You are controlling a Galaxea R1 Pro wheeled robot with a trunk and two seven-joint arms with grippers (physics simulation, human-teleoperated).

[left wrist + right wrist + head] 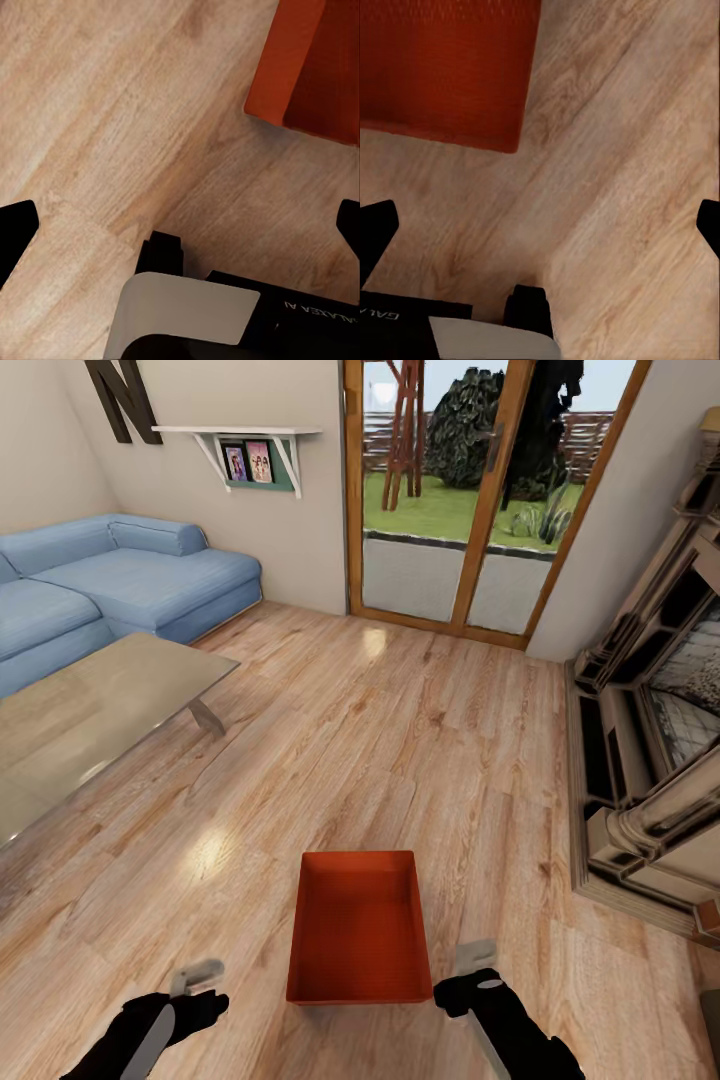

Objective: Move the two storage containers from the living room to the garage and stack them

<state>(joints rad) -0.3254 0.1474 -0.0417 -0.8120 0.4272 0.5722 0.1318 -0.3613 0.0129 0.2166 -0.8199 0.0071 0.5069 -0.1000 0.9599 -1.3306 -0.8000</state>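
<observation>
Head view puts you in the living room, on its light wood plank floor (400, 740), with one orange-red storage container (360, 930) sitting open-topped on the planks at about 6 o'clock, just ahead of the arms and between them. Its long side runs away from you and its inside looks bare.

Your left gripper (197, 976) hangs low at roughly 7 o'clock, near the container's left wall but apart from it. In the left wrist view the two dark fingertips (16, 232) sit at opposite edges with bare planks between them, so that pincer is spread wide and holding nothing; a corner of the container (307, 67) lies beyond it.

Your right gripper (476, 960) sits at about 5 o'clock, just beside the container's near right corner; you cannot tell from here whether it touches. The right wrist view shows its fingertips (375, 236) likewise far apart over the floor, jaws spread and empty, with the container's wall (450, 67) ahead.

Farther off, the glass table (90, 720) stands at 9 o'clock, the blue corner sofa (130, 580) at 10 o'clock, the wood-framed glass doors (470, 500) at 12 to 1 o'clock, and the fireplace (650, 750) at 3 o'clock. A wall shelf (250, 455) holds framed pictures above the sofa's end.
</observation>
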